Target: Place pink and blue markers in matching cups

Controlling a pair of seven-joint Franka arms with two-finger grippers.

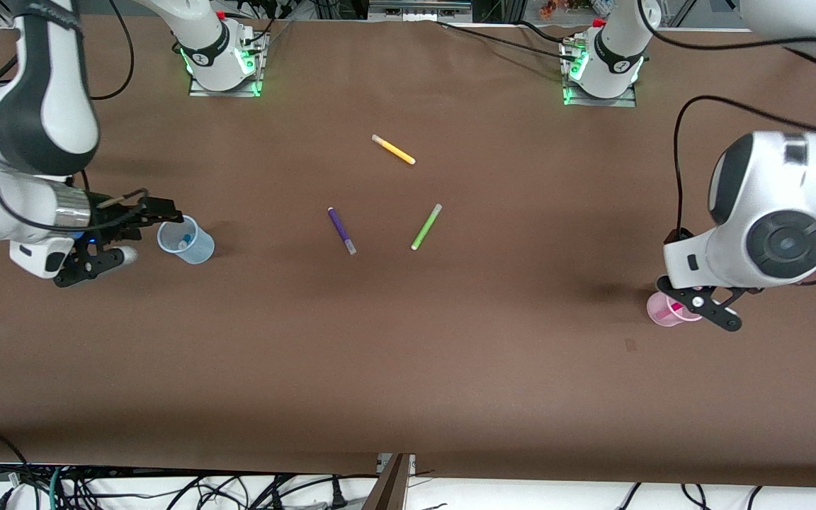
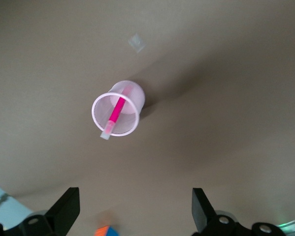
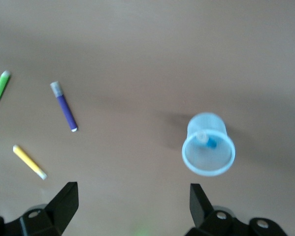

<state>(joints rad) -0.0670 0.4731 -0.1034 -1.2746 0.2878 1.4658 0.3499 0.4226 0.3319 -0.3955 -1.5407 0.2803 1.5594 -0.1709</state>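
Right gripper [image 1: 112,239] hangs high at the right arm's end of the counter, well above the blue cup [image 1: 187,240]; jaws released, nothing in them. The blue marker [image 1: 185,243] is inside that cup, seen in the right wrist view as a blue body with a clear cap end [image 3: 207,140]. Cup is upright.

Mid-counter: purple pen [image 1: 341,230], lime-green pen [image 1: 426,227], and a yellow pen [image 1: 393,149] farther from the front camera. All lie flat, well apart from both cups, and are not task items.

Left gripper [image 1: 698,301] hangs over the pink cup [image 1: 664,310] at the left arm's end; jaws released, empty. The pink marker [image 2: 116,113] leans inside the cup [image 2: 116,115], its clear cap poking past the rim.

Both markers look placed, so the task reads as essentially done. Risks: either gripper clips its cup when it pulls away, since the cups are light and would tip or slide. Neither is close to its cup's rim now. The pink marker's overhang could also catch a finger and lever the cup over.

Surface: brown cloth-covered counter [image 1: 408,368], matte, with a small mark near the pink cup. Cables run along the edges, and green lights show at both arm bases.
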